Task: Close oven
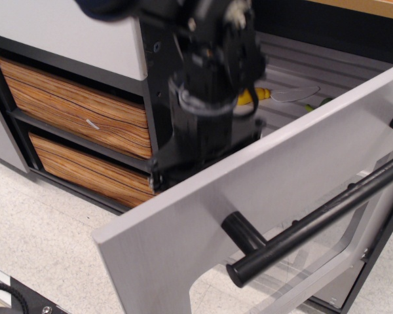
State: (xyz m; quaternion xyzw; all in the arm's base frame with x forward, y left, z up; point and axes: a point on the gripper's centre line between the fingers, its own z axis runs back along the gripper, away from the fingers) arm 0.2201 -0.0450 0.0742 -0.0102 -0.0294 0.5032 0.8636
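Looking at the single view, observation.image: the oven [275, 190] fills the right and lower part of the frame, door swung open and tilted toward the camera. Door is a large grey panel with a rounded clear window [308, 275] low on the right. The thick black bar handle [314, 222] runs diagonally across the door face, its near standoff post sticking out of the grey panel.

Behind the door's upper edge the black interior is exposed, with the pale slotted rack [314, 72] visible inside. Something small and yellow [254, 97] lies on the rack, just right of the arm; too small to identify.

The robot arm [206, 85] comes down from the top of the frame into the gap behind the door's left end, beside the cabinet's black upright. It is motion-blurred. The gripper is hidden behind the door and the arm body, so cannot tell whether it is spread or closed, or whether it touches the door.

Left of the arm: two wood-grain drawer fronts [75, 108] stacked one above the other under a white top panel [65, 33]. Speckled light floor [46, 229] below.
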